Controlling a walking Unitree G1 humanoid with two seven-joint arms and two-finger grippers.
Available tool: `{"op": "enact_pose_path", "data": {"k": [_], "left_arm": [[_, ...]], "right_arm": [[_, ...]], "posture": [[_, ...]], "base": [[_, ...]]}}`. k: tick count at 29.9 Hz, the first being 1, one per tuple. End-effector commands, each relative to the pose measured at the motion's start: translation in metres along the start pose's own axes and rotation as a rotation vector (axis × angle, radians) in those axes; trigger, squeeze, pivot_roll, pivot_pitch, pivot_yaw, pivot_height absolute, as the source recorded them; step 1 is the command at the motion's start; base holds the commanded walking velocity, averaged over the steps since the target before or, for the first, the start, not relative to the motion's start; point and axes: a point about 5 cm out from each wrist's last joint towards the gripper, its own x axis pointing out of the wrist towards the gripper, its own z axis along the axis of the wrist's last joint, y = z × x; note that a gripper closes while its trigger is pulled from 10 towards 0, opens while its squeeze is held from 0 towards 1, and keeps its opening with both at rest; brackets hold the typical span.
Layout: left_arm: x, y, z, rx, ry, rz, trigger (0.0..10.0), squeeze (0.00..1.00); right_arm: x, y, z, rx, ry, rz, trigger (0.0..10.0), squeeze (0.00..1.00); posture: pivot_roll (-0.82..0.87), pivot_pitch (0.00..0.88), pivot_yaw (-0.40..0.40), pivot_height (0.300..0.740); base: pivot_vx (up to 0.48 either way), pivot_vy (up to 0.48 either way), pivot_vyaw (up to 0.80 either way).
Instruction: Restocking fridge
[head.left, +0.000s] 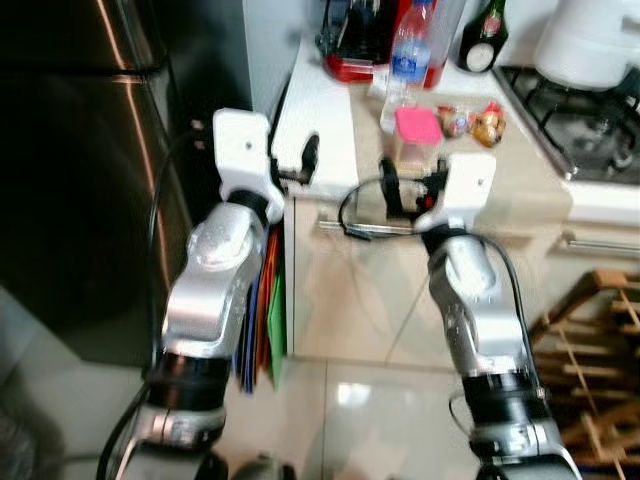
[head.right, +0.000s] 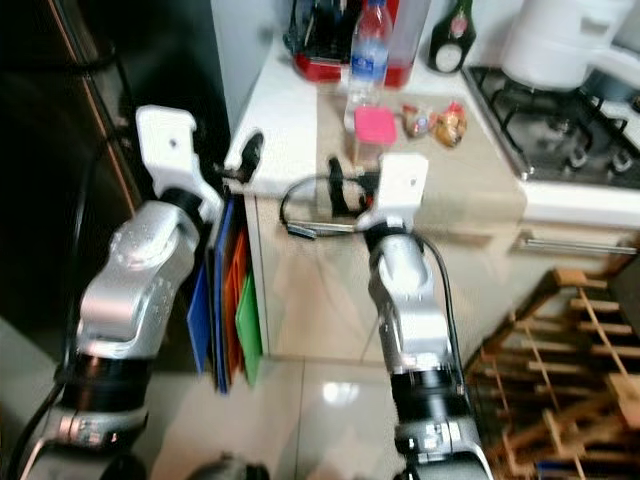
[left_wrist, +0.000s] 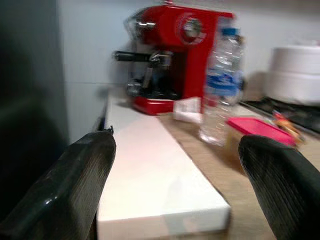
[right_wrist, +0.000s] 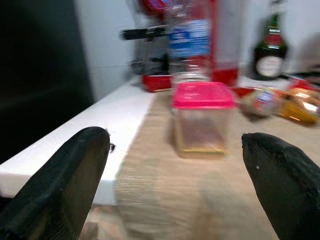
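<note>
Fridge: dark steel door, shut, on the far left of your left gripper; you will need it open before anything goes in.
Counter: straight ahead of both grippers, carrying the stock.
Water bottle: upright, just behind the tub, beyond your right gripper; looks nearly empty, though blur makes that uncertain.
Pink-lidded tub: lid on, clear walls, contents cannot be told; centred just ahead of your right gripper's gap.
Right gripper: fingers spread wide, holding nothing.
Left gripper: likewise spread and empty, at the counter's white edge.
Advice: push straight in, keep the tub centred, close below the lid.
</note>
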Motion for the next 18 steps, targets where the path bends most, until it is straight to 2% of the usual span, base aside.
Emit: {"op": "enact_pose_path", "data": {"k": [1,6,13,18], "left_arm": [[0.005,0.000,0.005,0.015,-0.010,-0.022,10.0,0.00],[0.004,-0.002,0.005,-0.005,-0.004,-0.038,10.0,0.00],[0.005,-0.001,0.004,-0.008,-0.015,-0.031,10.0,0.00],[0.008,-0.004,0.005,-0.018,-0.037,-0.037,10.0,0.00]], "right_arm": [[0.004,-0.002,0.004,-0.001,-0.001,-0.027,10.0,0.00],[0.001,-0.011,-0.004,-0.048,0.029,-0.109,10.0,0.00],[0.002,-0.017,0.003,-0.090,-0.004,-0.141,10.0,0.00],[0.006,-0.024,0.008,-0.117,-0.013,-0.150,10.0,0.00]], "posture": [[0.03,0.000,0.032,0.740],[0.03,0.000,0.053,0.740],[0.02,0.000,0.061,0.740],[-0.01,0.000,0.032,0.740]], "base": [[0.000,0.000,0.00],[0.000,0.000,0.00],[0.000,0.000,0.00],[0.000,0.000,0.00]]}}
